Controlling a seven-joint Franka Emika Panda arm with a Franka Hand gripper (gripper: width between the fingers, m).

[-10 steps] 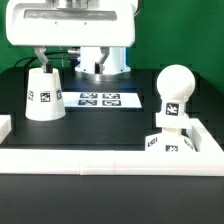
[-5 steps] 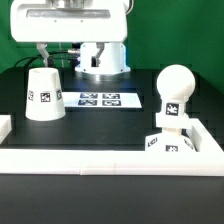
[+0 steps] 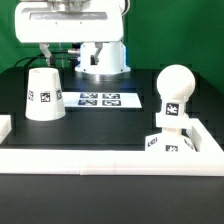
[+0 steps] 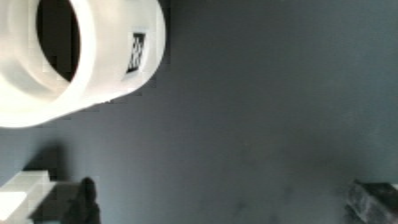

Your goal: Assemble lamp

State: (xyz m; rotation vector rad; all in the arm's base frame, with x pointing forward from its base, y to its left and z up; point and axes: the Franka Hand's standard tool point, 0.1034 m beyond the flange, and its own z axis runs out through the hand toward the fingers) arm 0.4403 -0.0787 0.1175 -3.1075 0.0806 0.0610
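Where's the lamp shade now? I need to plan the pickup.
The shade stands on the black table at the exterior view's left, just left of the marker board, under the robot's hand.

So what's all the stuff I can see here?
lamp shade: one, white cone, tagged, standing on the exterior view's left.
bulb: one, white, round-headed, upright on the base, on the exterior view's right.
base: one, white, square, tagged, in the corner of the white rail.
marker board: one, flat, white, tagged, on the table behind.
rail: white, along the front edge.
table: black.
robot arm: white, above the lamp shade; its tool isn't clearly visible.
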